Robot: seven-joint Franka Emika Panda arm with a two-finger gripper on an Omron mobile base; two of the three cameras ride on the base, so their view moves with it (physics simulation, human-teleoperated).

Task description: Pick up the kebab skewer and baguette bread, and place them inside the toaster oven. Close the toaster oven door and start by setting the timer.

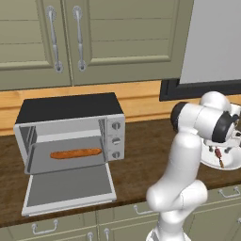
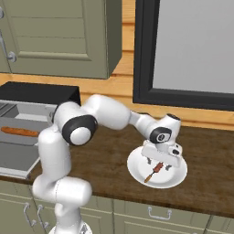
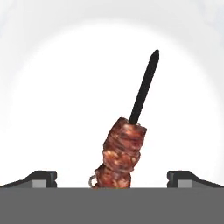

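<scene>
The kebab skewer (image 3: 124, 151), dark red-brown meat chunks on a thin dark stick, lies on a white plate (image 2: 176, 176) on the counter's right part. My gripper (image 2: 158, 163) hangs low over the plate, open, its fingertips (image 3: 41, 177) to either side of the meat and not touching it. The skewer (image 1: 219, 156) also shows under the hand (image 1: 219, 150). The baguette bread (image 1: 75, 153) lies inside the toaster oven (image 1: 66, 107) at the left. The toaster oven door (image 1: 70, 188) is dropped flat open.
The dark wooden counter (image 1: 141, 160) runs between oven and plate. Olive wall cabinets (image 1: 94, 37) hang above the oven. A dark-framed grey panel (image 2: 192, 45) stands on the wall behind the plate. My own arm (image 2: 109, 114) reaches across from the left.
</scene>
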